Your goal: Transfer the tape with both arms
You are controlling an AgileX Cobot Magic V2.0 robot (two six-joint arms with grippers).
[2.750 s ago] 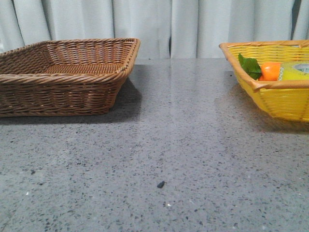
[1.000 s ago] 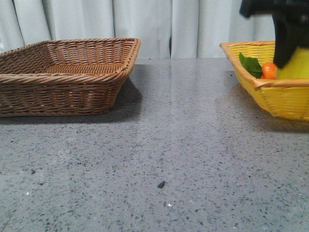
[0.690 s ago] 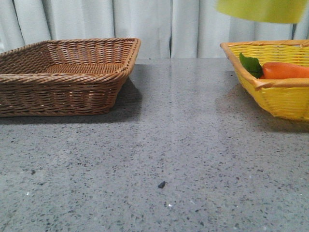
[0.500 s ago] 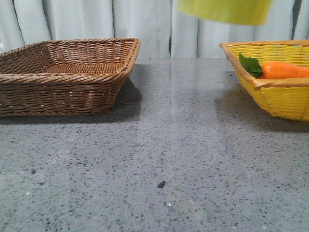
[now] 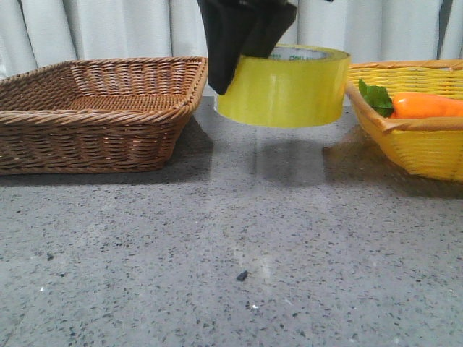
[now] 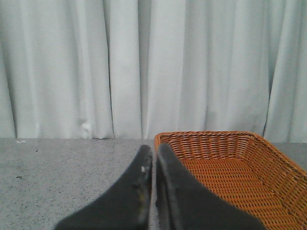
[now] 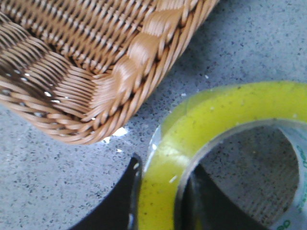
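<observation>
The yellow tape roll (image 5: 289, 90) hangs above the grey table between the two baskets, its white core with green lettering facing up. My right gripper (image 5: 233, 72) is shut on the tape's wall, one black finger outside and one inside the ring. In the right wrist view the gripper (image 7: 160, 203) pinches the yellow tape (image 7: 225, 110) just beside the brown basket's corner (image 7: 96, 62). My left gripper (image 6: 154, 151) is shut and empty, low over the table next to the brown basket (image 6: 225, 167). It does not show in the front view.
A brown wicker basket (image 5: 94, 108) stands at the back left. A yellow basket (image 5: 419, 152) at the right holds an orange carrot (image 5: 427, 105) with green leaves (image 5: 375, 97). A small dark speck (image 5: 241, 275) lies on the table (image 5: 239, 238).
The right gripper lifted the tape out of the yellow basket, carried it left along the top of the view, and lowered it to between the baskets.
</observation>
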